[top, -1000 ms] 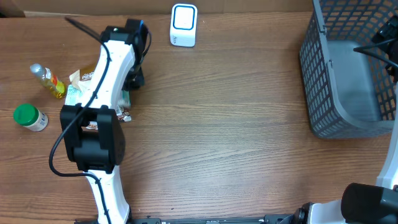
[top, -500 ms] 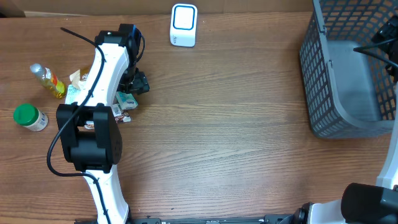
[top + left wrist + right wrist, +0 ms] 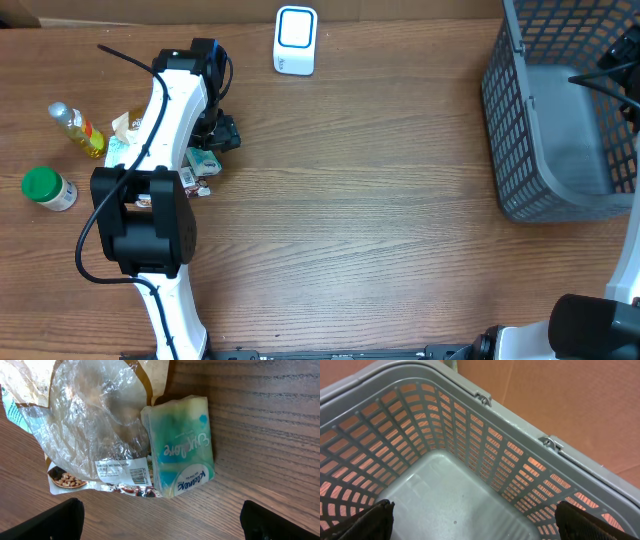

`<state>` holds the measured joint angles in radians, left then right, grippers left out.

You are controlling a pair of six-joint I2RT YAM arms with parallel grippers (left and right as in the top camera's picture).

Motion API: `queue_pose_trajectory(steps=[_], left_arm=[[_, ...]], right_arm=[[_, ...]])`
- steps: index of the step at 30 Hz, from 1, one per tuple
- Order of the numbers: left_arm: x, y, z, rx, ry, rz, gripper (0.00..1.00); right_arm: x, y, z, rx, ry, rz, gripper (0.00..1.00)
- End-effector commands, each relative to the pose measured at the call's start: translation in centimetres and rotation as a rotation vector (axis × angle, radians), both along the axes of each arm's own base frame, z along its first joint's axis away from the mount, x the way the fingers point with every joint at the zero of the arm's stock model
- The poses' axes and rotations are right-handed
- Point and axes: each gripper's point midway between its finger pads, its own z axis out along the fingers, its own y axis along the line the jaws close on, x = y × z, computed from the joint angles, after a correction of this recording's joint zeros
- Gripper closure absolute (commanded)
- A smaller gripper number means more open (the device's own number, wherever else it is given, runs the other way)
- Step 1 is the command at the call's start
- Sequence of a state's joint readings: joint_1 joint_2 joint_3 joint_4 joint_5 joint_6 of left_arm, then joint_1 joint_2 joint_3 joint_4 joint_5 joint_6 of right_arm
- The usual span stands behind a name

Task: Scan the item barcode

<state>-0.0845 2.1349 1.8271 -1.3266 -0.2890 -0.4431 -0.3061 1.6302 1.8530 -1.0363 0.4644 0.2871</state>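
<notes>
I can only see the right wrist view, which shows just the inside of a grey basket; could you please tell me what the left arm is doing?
Observer: The left gripper hovers with its fingers open above a teal tissue pack lying on the table; it holds nothing.
Operator: Thank you. Is anything lying beside that pack?
Observer: Yes, a clear plastic bag with a barcode label touches its side.
Operator: And where is the scanner, please?
Observer: A white scanner stands at the table's far edge, apart from those items.
</notes>
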Motion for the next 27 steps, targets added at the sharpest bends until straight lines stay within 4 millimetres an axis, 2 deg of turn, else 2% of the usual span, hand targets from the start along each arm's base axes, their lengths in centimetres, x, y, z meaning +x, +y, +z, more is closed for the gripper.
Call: queue_pose_trajectory(steps=[1,8,12,16,20,23,27], left_arm=[[-0.2,-0.1,-0.3,-0.005,0.005,0.012,0.00],[-0.2,-0.1,-0.3,-0.005,0.005,0.012,0.00],[-0.2,-0.1,-0.3,-0.004,0.005,0.012,0.00],[-0.2,-0.1,-0.3,-0.004,0.005,0.012,0.00],[-0.2,-0.1,-0.3,-0.005,0.005,0.012,0.00],[-0.2,-0.1,-0.3,-0.004,0.005,0.012,0.00],[-0.2,-0.1,-0.3,-0.005,0.005,0.012,0.00]], right_arm=[[-0.1,-0.2,0.4,-0.014,-0.006,-0.008,0.00],[0.2,-0.1,0.1,-0.012,0.001,-0.003,0.00],[-0.4,0.5,1.5,-0.022,-0.031,0.005,0.00],[-1.9,3.0,5.3,-0.047,-0.126,0.054,0.00],[-4.0,6.7,9.5,-0.069,-0.243,0.137,0.00],[-6.2,9.7,12.6,-0.077,-0.339,0.215,0.00],[-9.1,13.4,15.8,-0.072,-0.450,0.326,0.00]])
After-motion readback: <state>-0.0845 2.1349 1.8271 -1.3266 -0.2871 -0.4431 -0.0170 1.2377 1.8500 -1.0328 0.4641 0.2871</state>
